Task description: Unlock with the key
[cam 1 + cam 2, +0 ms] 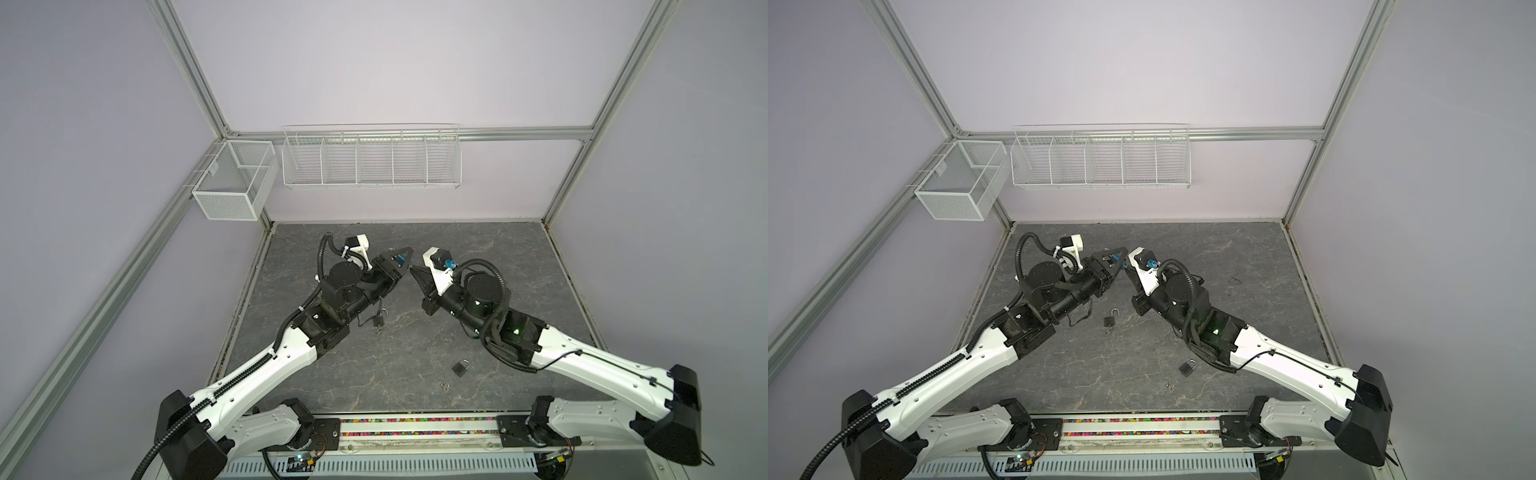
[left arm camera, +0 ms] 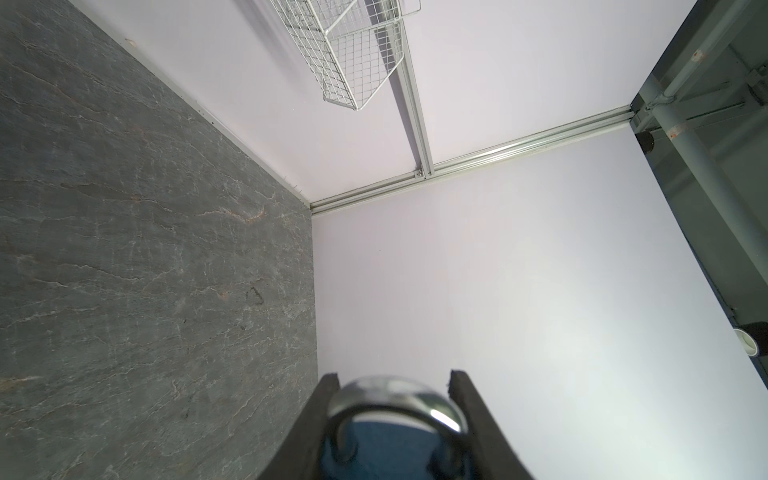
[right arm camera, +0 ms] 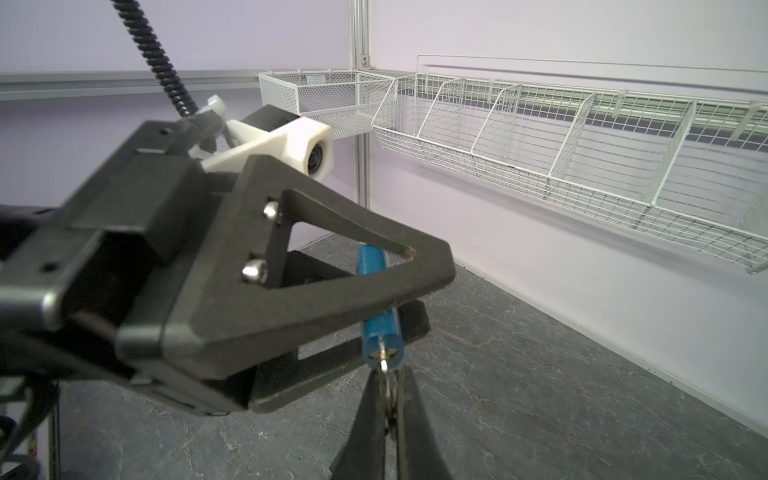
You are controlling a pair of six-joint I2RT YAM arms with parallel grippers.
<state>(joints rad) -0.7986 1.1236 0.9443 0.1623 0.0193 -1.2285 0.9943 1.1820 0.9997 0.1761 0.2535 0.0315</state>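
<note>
Nearest the robot base, a loose key (image 1: 445, 383) and a dark padlock (image 1: 460, 368) lie on the surface (image 1: 540, 270). An open-shackled padlock (image 1: 377, 321) lies farther in. Beyond these, raised above the surface, is the blue padlock (image 3: 380, 332). The left gripper (image 3: 432, 297) clamps its body from two sides, with the shackle (image 2: 399, 399) projecting between the pads. The right gripper (image 3: 388, 386) is pressed together on the head of the key (image 3: 383, 360), whose blade sits in the keyway.

Handling, by judgement: the padlock is rigid, dense and smooth-sided, so it is liable to twist in the pads under torque. Grip the body, never the shackle. Grip the key by its head only; the blade is thin and may bend.
</note>
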